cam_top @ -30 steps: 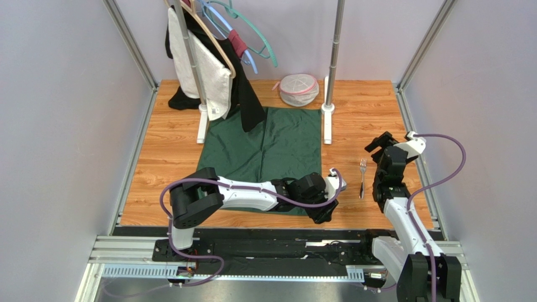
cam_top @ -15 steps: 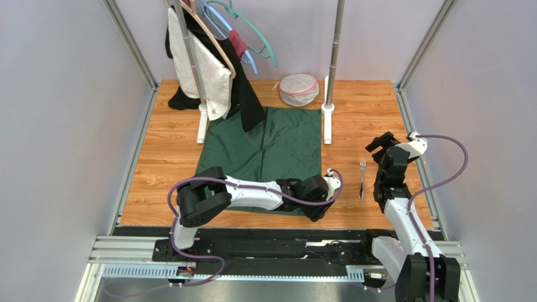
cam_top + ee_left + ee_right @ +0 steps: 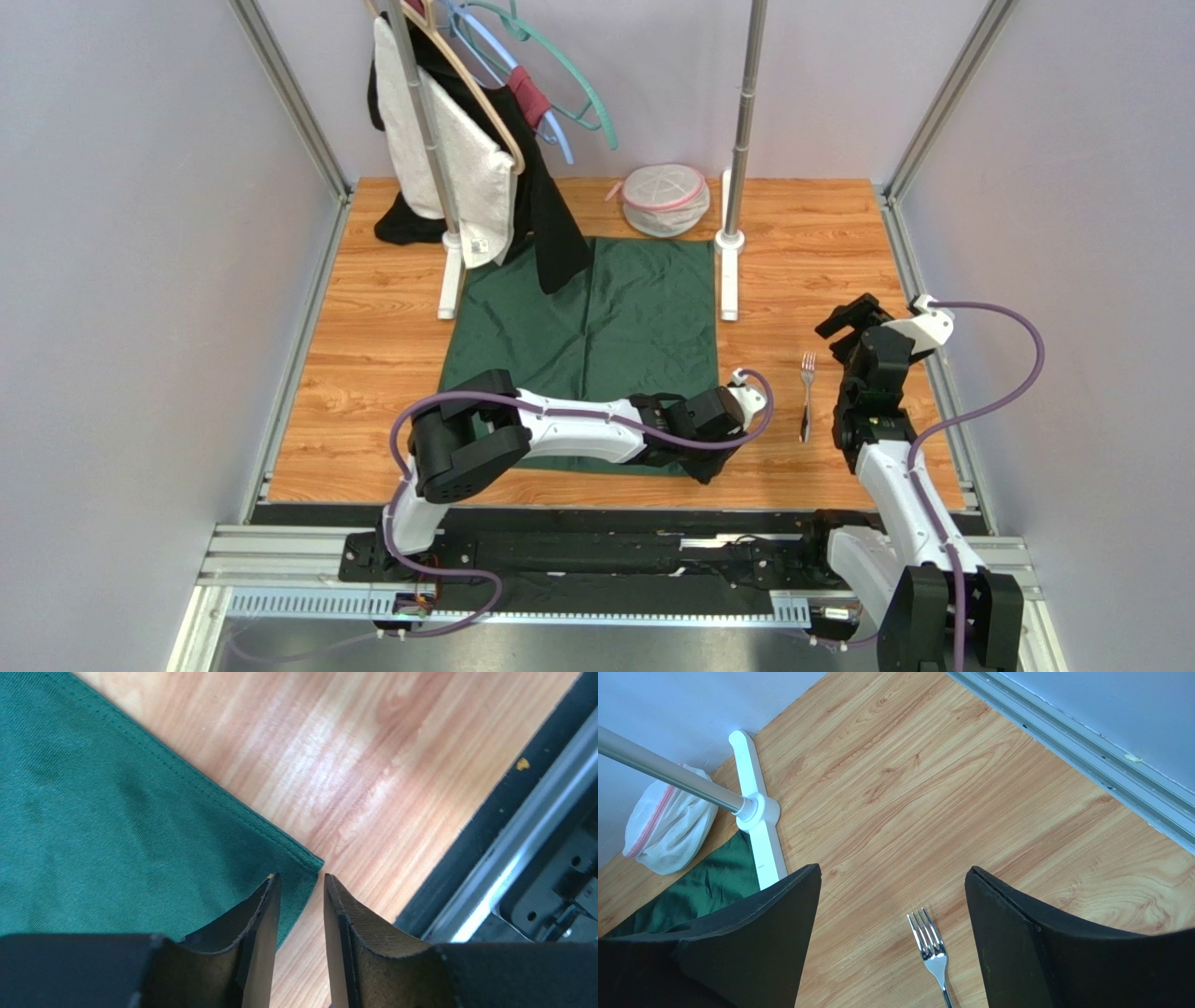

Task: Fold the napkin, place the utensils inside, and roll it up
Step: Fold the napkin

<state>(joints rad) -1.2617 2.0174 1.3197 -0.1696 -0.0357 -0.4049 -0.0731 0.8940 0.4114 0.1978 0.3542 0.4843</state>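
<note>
1. A wood-grain table (image 3: pixel 842 238) sits inside pale walls. A clothes rack (image 3: pixel 741 126) with hung garments (image 3: pixel 470 168) stands along its far edge.
2. The green napkin (image 3: pixel 631 315) lies spread flat in the middle of the table, and its far-left part runs under the hanging clothes. The fork (image 3: pixel 807 392) lies on bare wood just to the napkin's right, not touching it, with its tines pointing away from the robot.
3. The left gripper (image 3: pixel 300 880) is low over the napkin's near-right corner. Its jaws are only narrowly parted, and cloth and wood show through the gap, so nothing looks pinched yet.
4. The step in hand looks like taking that corner for the first fold. To do it well, one finger should slide under the hem so the jaws close on the fabric alone. The corner should then be carried straight across so the edges line up.
5. The right gripper (image 3: pixel 892 870) hangs above the fork, spread wide and empty.
6. The only container is a white mesh bag (image 3: pixel 664 199) with pink trim by the rack's foot. Its contents cannot be made out.
</note>
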